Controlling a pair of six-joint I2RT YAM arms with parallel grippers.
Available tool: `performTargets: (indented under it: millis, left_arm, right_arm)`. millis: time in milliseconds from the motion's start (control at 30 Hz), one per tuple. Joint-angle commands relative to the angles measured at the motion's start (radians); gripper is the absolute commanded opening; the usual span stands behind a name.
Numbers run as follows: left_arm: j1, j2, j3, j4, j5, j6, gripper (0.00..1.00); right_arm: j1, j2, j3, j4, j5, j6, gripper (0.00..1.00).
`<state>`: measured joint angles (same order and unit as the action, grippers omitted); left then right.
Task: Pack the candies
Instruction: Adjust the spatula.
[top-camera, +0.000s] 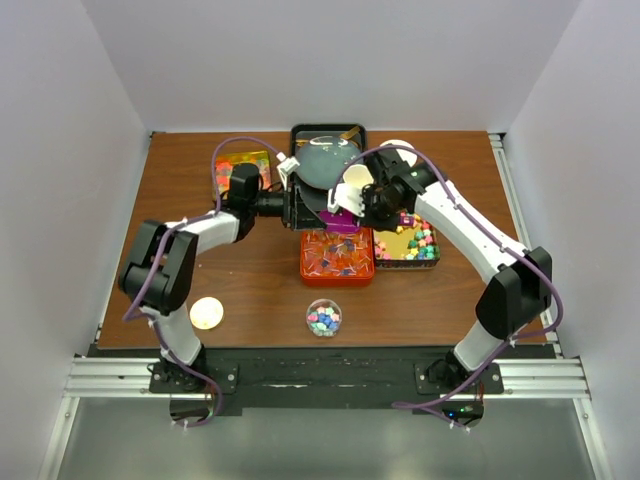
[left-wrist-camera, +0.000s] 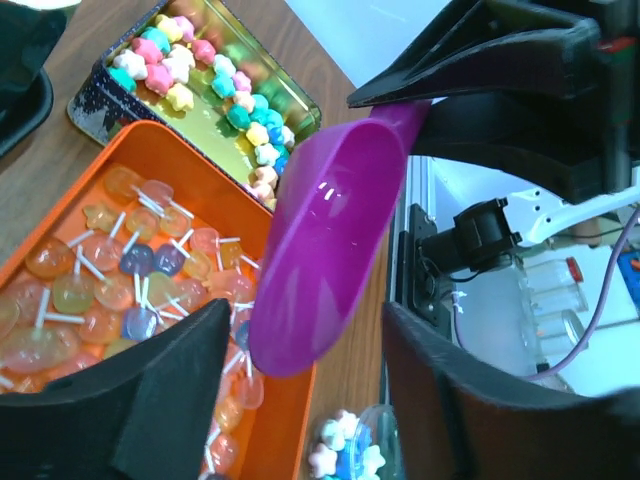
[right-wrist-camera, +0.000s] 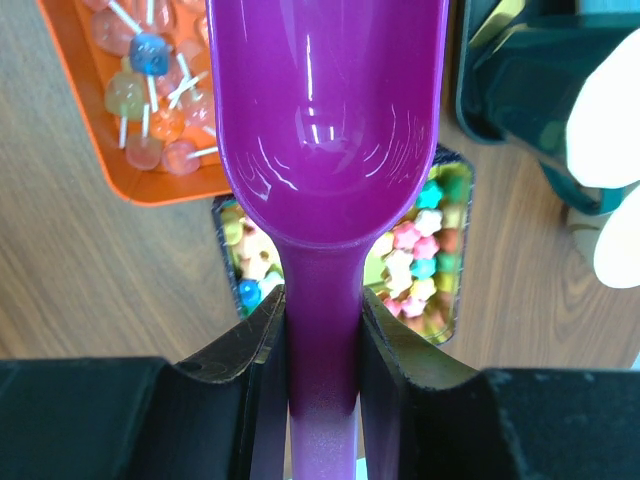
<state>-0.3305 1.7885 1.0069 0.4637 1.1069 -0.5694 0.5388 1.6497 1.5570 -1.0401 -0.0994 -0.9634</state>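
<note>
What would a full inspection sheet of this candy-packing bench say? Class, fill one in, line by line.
Surface: brown wooden table, no spills seen.
Job's things: lollipops in orange tray; star candies in dark tin; more candies in clear jar.
Clutter: cream lid lying apart from the jar; black tray at the back.
Grippers: right gripper, jaws shut on purple scoop; left gripper, jaws open.
Cables: purple cables run along both arms.
Surroundings: white walls on three sides.

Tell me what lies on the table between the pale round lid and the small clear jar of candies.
Nothing: the top view shows only bare wooden table between the lid and the jar.
</note>
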Motion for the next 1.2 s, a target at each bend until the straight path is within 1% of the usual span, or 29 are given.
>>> performTargets:
  millis: [0,67,100,133,167,200,233,267,300,367,400,433,467,533,567,600,667,733,800,833,867,900,933,967,1000,1067,1100,1133,1167]
  left_arm:
    - [-0.001,0.080,0.096,0.131,0.094,-0.104,0.61]
    - [0.001,0.109,0.105,0.159,0.132,-0.132,0.49]
    - [0.001,0.136,0.101,0.238,0.151,-0.194,0.43]
    - [0.004,0.149,0.096,0.287,0.180,-0.237,0.30]
    - [0.005,0.161,0.087,0.346,0.191,-0.333,0.25]
    - [0.010,0.182,0.063,0.489,0.198,-0.387,0.20]
    - [0.016,0.192,0.050,0.563,0.206,-0.439,0.14]
    - [0.019,0.199,0.041,0.626,0.212,-0.528,0.12]
    - [0.022,0.222,0.033,0.729,0.217,-0.568,0.08]
    - [0.033,0.242,0.033,0.805,0.232,-0.650,0.03]
    - [0.041,0.252,0.036,0.826,0.234,-0.658,0.00]
    - [0.050,0.255,0.039,0.826,0.235,-0.661,0.00]
    - [0.056,0.259,0.044,0.828,0.240,-0.670,0.00]
    - [0.065,0.279,0.070,0.846,0.261,-0.694,0.00]
    - [0.067,0.290,0.078,0.872,0.266,-0.758,0.00]
    - [0.070,0.313,0.093,0.951,0.269,-0.799,0.00]
    - [0.070,0.337,0.113,1.000,0.284,-0.877,0.00]
    - [0.068,0.368,0.140,1.040,0.297,-0.908,0.00]
    - [0.070,0.383,0.156,1.035,0.294,-0.911,0.00]
    - [0.068,0.388,0.160,1.033,0.288,-0.912,0.00]
    - [0.070,0.390,0.163,1.029,0.286,-0.899,0.00]
    - [0.073,0.385,0.164,0.991,0.283,-0.876,0.16]
    - [0.079,0.376,0.157,0.991,0.268,-0.859,0.28]
    - [0.085,0.350,0.132,1.013,0.260,-0.845,0.35]
    - [0.099,0.335,0.119,1.041,0.257,-0.830,0.53]
    - [0.113,0.275,0.067,1.038,0.254,-0.767,1.00]
    - [0.126,0.250,0.043,1.008,0.249,-0.733,1.00]
    - [0.130,0.220,0.018,0.962,0.232,-0.684,1.00]
    - [0.131,0.137,-0.034,0.762,0.210,-0.509,1.00]
  right_arm:
    - [0.012,-0.001,0.080,0.060,-0.046,-0.006,0.00]
    - [0.021,0.002,0.094,0.072,-0.068,0.006,0.00]
    - [0.026,0.004,0.097,0.075,-0.075,0.009,0.00]
    - [0.032,0.002,0.097,0.075,-0.086,0.017,0.00]
    - [0.036,0.001,0.095,0.074,-0.101,0.018,0.00]
    - [0.038,0.002,0.094,0.069,-0.111,0.018,0.00]
    - [0.039,0.002,0.089,0.060,-0.115,0.015,0.00]
    - [0.039,0.002,0.083,0.046,-0.137,0.014,0.00]
    - [0.038,-0.005,0.074,0.045,-0.143,0.014,0.00]
    - [0.033,-0.019,0.038,0.049,-0.148,0.017,0.00]
    - [0.029,-0.037,0.025,0.061,-0.167,0.026,0.04]
    - [0.009,-0.050,-0.003,0.072,-0.190,0.038,0.18]
    - [-0.003,-0.063,-0.017,0.093,-0.215,0.041,0.22]
    - [-0.023,-0.097,-0.056,0.121,-0.264,0.046,0.29]
    - [-0.025,-0.106,-0.066,0.150,-0.272,0.048,0.29]
    - [-0.026,-0.113,-0.072,0.161,-0.281,0.048,0.30]
    - [-0.030,-0.122,-0.077,0.178,-0.302,0.054,0.30]
    - [-0.031,-0.119,-0.083,0.180,-0.316,0.039,0.27]
    - [-0.031,-0.110,-0.084,0.166,-0.318,0.023,0.23]
    - [-0.031,-0.097,-0.075,0.158,-0.318,0.017,0.09]
    - [-0.033,-0.093,-0.069,0.143,-0.316,0.015,0.03]
    - [-0.033,-0.087,-0.057,0.129,-0.316,0.012,0.00]
    - [-0.036,-0.084,-0.028,0.117,-0.312,0.003,0.00]
    - [-0.040,-0.068,-0.008,0.077,-0.304,-0.011,0.00]
    - [-0.052,-0.056,0.017,0.040,-0.301,-0.035,0.00]
    - [-0.066,-0.007,0.099,-0.079,-0.266,-0.136,0.00]
    - [-0.075,0.011,0.129,-0.119,-0.249,-0.170,0.00]
    - [-0.083,0.037,0.188,-0.162,-0.231,-0.246,0.00]
    - [-0.088,0.083,0.218,-0.232,-0.197,-0.274,0.00]
